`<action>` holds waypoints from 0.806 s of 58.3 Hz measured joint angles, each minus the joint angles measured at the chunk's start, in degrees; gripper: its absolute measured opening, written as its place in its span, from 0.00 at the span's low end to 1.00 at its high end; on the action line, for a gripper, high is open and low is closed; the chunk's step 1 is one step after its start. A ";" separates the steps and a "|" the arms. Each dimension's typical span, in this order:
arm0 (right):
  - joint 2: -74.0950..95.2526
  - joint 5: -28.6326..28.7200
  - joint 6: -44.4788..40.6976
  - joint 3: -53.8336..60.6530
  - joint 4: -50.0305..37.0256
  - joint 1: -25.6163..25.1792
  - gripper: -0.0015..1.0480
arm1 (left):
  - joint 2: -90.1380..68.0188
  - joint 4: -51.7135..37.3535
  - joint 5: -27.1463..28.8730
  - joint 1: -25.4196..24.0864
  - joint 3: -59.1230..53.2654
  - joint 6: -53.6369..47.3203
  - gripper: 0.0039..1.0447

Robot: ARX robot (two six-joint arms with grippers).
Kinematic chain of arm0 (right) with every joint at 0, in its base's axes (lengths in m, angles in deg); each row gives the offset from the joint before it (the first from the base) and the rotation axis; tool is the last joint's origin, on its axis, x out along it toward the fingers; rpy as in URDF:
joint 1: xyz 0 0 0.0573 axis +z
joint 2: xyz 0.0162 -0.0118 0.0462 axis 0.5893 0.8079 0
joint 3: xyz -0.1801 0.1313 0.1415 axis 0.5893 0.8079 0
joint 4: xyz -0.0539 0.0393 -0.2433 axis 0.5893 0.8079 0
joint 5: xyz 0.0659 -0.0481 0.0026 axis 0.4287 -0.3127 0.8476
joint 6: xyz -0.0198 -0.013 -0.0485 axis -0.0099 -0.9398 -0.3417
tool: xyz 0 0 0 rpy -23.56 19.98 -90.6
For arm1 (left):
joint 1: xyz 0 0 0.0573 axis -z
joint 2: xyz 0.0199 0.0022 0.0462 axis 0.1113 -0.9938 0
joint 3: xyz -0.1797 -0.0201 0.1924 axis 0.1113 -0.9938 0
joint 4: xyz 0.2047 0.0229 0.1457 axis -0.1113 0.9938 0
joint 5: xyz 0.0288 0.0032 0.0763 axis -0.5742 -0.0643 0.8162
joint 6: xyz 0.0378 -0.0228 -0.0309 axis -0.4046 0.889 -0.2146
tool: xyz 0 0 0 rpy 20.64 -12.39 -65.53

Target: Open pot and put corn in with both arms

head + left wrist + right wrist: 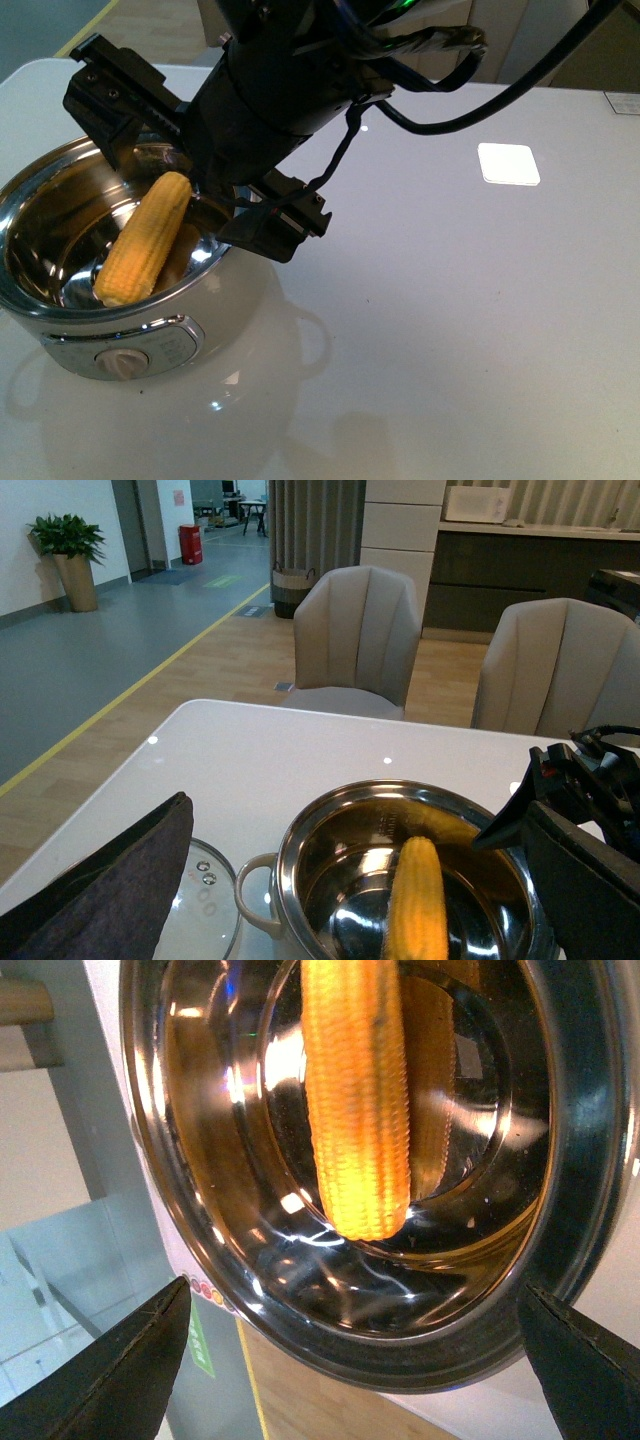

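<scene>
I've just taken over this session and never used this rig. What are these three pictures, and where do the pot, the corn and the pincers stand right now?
This is a two-armed robot at a white table. The front view looks out from its body; the other two come from cameras on each wrist.

In the front view, the black right arm reaches over the open pot, its right pincer open and holding nothing. The corn already lies inside the pot, leaning against the steel wall.

The right wrist view looks straight down into the pot, with the two spread fingers at the picture's corners.

The left wrist view shows the pot from the near side, with a glass lid lying on the table beside it. The dark slab there is probably part of the left pincer; I cannot tell its state.
</scene>
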 joint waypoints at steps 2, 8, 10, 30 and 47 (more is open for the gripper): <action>-0.96 0.02 0.39 1.03 -1.03 -0.31 0.92 | -0.02 0.00 0.00 0.00 0.00 0.00 0.94; -5.09 -0.33 0.63 4.52 -2.84 -1.66 0.92 | 0.00 0.00 0.00 0.00 0.00 0.00 0.94; -6.49 -0.22 0.90 5.70 -3.80 -2.25 0.92 | -0.02 0.00 0.00 0.00 0.00 0.00 0.94; -25.31 -2.47 -1.51 19.71 -7.58 -12.11 0.92 | 0.00 0.00 0.00 0.00 0.00 0.00 0.94; -44.24 -5.27 -18.16 31.63 -0.92 -24.35 0.92 | 0.00 0.00 0.00 0.00 0.00 0.00 0.94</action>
